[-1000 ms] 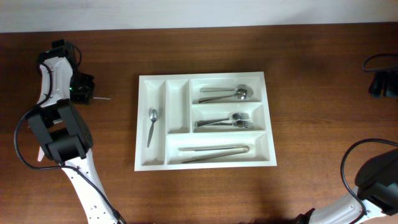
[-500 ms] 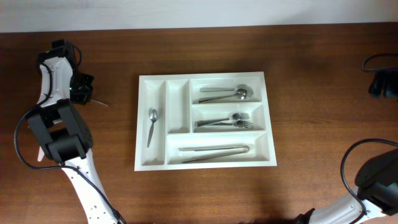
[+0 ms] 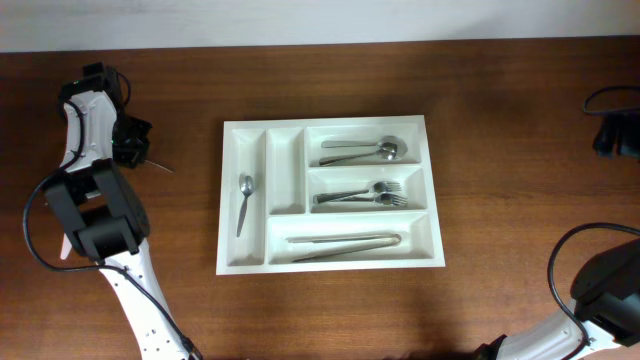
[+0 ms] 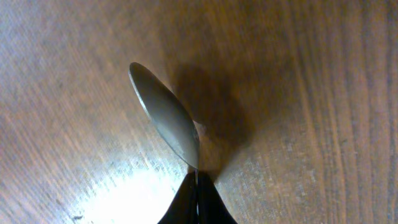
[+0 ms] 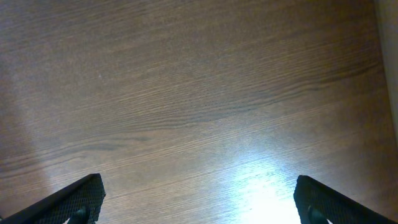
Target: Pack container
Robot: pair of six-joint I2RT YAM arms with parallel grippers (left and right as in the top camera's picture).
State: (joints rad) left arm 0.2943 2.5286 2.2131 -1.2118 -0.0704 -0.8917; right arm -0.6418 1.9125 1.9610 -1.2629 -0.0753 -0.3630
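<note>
Both black fingers [image 4: 184, 206] of the left gripper [image 4: 198, 194] are pressed together on the thin neck of a small silver metal spoon [image 4: 166, 116], whose oval bowl juts away from the tips over the brown wooden table [image 4: 323, 93] and throws a dark shadow on the grain beside it. Seen from overhead, this gripper [image 3: 131, 146] sits on the table's left side with the spoon's slim end [image 3: 160, 165] poking out toward the middle. The large white rectangular plastic cutlery tray [image 3: 325, 124] lies flat at the centre of the table, well apart from those fingers and to their right. Its leftmost narrow compartment holds one small spoon [image 3: 244, 198]; the three wide compartments hold spoons [image 3: 365, 151], forks [image 3: 365, 195] and long utensils [image 3: 345, 243]. The right gripper [image 5: 198, 182] has its fingers [image 5: 81, 196] spread wide over bare wood, far to the tray's right, touching nothing.
</note>
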